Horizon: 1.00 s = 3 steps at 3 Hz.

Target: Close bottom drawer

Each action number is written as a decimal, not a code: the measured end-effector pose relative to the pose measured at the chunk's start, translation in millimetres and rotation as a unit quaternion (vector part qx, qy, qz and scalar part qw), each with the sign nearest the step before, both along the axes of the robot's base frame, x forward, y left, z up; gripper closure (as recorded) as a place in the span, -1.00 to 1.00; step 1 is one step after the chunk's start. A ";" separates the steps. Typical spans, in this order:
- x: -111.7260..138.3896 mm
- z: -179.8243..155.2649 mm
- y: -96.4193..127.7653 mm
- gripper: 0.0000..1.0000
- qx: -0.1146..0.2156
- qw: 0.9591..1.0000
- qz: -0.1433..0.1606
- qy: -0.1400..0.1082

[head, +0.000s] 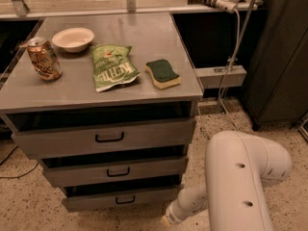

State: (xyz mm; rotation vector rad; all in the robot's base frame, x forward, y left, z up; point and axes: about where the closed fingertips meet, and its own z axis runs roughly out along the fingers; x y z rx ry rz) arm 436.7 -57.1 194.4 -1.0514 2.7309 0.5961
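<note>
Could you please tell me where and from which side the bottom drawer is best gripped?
Take the black pull handle at the middle of the bottom drawer, coming straight from the front. The front is a flat panel, and that horizontal loop is its only protruding part. The claw sits low near the floor, by the drawer's right end.

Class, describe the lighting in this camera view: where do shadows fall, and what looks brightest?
Camera view: warm overhead light; the cabinet top shows a soft sheen; dark shadow fills the gap above each drawer front, including the bottom drawer; the white arm looks brightest; the pincer sits low by that drawer's right corner, near the frame's lower edge.
</note>
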 end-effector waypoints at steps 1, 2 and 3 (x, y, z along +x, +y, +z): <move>18.5 -1.8 5.8 1.00 -0.002 1.000 0.000 -0.021; 40.3 -13.2 9.2 1.00 -0.003 0.999 -0.006 -0.046; 57.4 -30.5 5.5 1.00 -0.006 0.997 -0.023 -0.068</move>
